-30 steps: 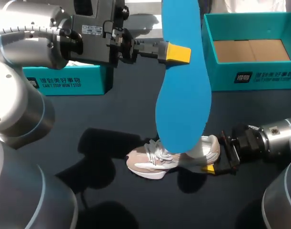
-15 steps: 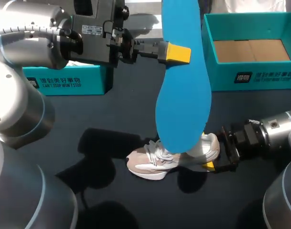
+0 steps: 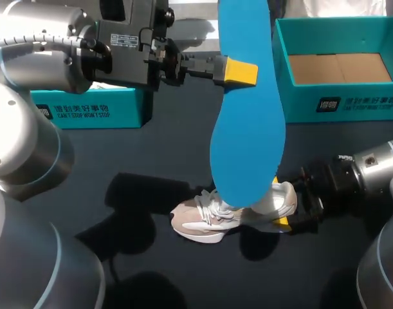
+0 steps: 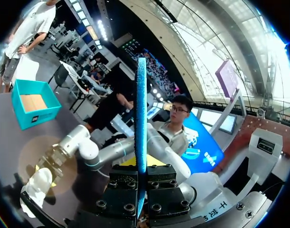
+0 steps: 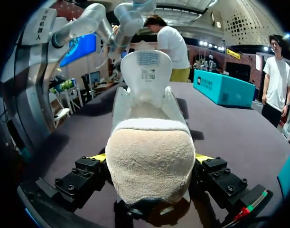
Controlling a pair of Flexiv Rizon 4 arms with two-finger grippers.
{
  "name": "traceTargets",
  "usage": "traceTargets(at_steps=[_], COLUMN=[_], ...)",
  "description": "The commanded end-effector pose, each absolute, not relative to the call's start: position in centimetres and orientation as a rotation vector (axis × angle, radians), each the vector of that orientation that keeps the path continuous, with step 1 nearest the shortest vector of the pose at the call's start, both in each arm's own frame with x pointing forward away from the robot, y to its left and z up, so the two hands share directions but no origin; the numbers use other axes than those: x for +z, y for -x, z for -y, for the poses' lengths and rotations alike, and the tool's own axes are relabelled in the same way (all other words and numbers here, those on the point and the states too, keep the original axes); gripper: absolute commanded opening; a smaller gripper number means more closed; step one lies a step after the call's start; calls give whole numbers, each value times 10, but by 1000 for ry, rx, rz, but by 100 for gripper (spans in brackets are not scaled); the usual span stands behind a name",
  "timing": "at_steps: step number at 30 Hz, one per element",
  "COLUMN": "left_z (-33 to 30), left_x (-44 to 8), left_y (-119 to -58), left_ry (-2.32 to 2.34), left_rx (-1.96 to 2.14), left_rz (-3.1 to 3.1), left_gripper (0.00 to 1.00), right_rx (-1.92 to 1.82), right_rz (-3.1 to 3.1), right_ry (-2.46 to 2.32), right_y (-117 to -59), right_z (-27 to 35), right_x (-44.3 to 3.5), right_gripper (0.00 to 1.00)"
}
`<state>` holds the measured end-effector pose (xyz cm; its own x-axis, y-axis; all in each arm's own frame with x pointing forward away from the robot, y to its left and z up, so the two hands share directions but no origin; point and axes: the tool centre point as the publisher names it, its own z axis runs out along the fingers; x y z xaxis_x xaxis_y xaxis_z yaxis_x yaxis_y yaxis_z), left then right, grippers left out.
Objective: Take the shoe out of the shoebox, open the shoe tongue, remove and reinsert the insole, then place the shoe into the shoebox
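Observation:
My left gripper (image 3: 240, 71) hangs high over the table, shut on a long blue insole (image 3: 247, 129) that dangles toe-down. In the left wrist view the insole (image 4: 141, 114) shows edge-on, clamped in that gripper (image 4: 141, 176). Under the insole's tip a white and beige shoe (image 3: 225, 215) stands upright on the dark table, toe to the left. My right gripper (image 3: 291, 207) sits low at the shoe's heel, wide open. In the right wrist view the padded heel (image 5: 149, 166) fills the gap in the right gripper (image 5: 152, 160), and the tongue (image 5: 147, 66) stands up.
The open teal shoebox (image 3: 292, 90) stands at the back right with only its cardboard floor showing. A second teal shoebox stands at the back left, under my left arm. The left arm's shadow lies on the dark tabletop (image 3: 151, 154) left of the shoe.
My right gripper has risen a little and opened slightly wider at the shoe's heel. The left arm and the insole have stayed still.

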<state>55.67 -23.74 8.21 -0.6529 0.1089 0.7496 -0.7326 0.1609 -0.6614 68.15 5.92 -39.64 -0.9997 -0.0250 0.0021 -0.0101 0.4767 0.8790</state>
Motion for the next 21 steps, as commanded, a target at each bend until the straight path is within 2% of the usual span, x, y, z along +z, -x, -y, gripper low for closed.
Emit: traceTargets(at_steps=[1, 13, 21], left_z=[237, 237, 237], left_x=[80, 80, 80], left_y=[-556, -556, -556], left_ry=[-595, -595, -595], left_rx=[1574, 1574, 1574], left_rz=[1755, 1755, 1755], left_gripper=[0, 0, 0], right_rx=[-1568, -1452, -1239], right_rz=[2743, 2851, 2903], right_ry=[40, -47, -185], right_y=[-680, -694, -698], right_z=[-57, -61, -64], right_x=[-389, -359, -347], right_gripper=[100, 100, 100])
